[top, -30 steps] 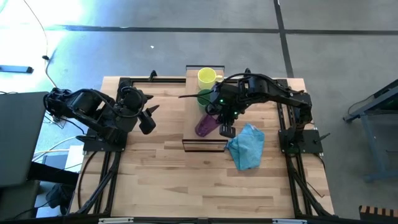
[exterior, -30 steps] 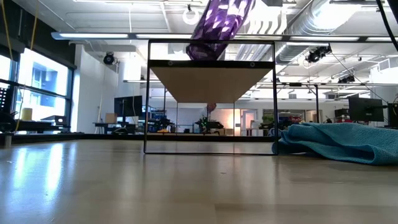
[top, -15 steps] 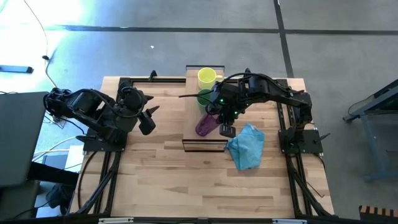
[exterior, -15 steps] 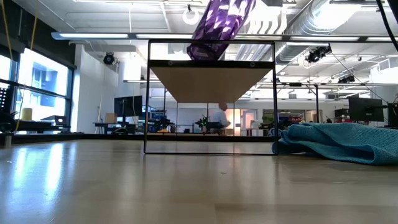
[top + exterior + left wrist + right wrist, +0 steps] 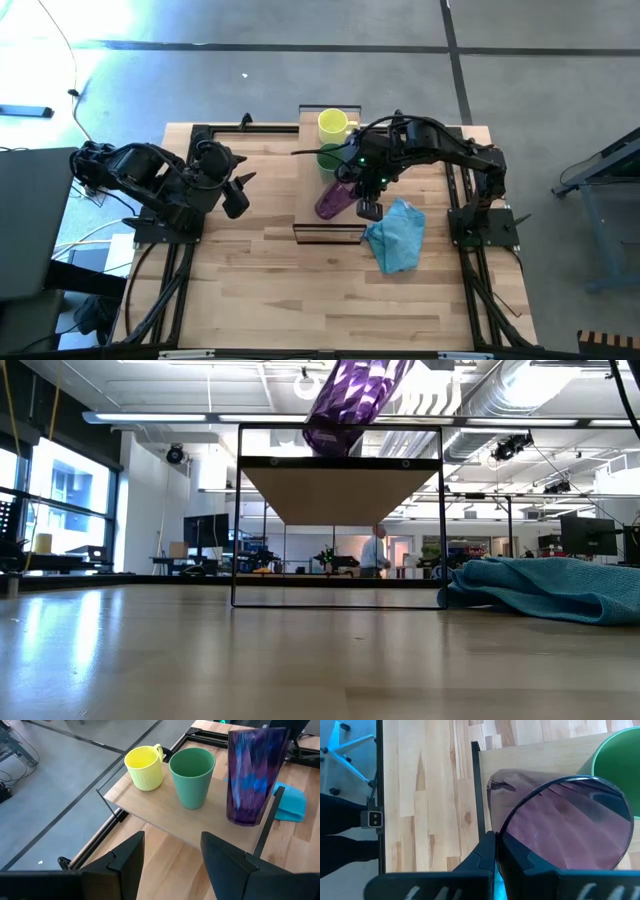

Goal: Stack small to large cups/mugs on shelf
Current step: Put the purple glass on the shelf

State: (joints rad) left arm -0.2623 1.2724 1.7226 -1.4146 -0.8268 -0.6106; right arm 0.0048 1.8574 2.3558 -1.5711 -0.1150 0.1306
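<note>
The purple tumbler (image 5: 330, 200) stands tilted at the near half of the shelf (image 5: 330, 231), its open top held by my right gripper (image 5: 364, 203), which is shut on it. In the low view the tumbler's base (image 5: 332, 444) is at the shelf's top edge; whether it touches, I cannot tell. The green cup (image 5: 329, 157) and the yellow mug (image 5: 332, 124) stand upright on their bases farther back on the shelf. My left gripper (image 5: 241, 189) waits open over the table's left side, facing the shelf, with all three vessels in its wrist view: mug (image 5: 144, 767), cup (image 5: 192, 777), tumbler (image 5: 255, 775). My right gripper (image 5: 497, 845) pinches the tumbler's rim (image 5: 501, 832) on its near-right side, one finger (image 5: 525, 857) inside the mouth and the other finger (image 5: 480, 855) outside the wall. The fingers come from above, pointing down. The tumbler hangs tilted below them, its base over the shelf.
A crumpled blue cloth (image 5: 397, 235) lies on the table right of the shelf's near end, close under my right gripper. The shelf's dark frame (image 5: 238, 520) stands on thin legs. Bare slatted tabletop (image 5: 300, 300) stretches toward the near edge and between the arms.
My right arm has shifted a little toward the table's right with the tumbler in its hold. The tumbler's base has crept slightly up and rightward in the low view. My left arm has kept still.
</note>
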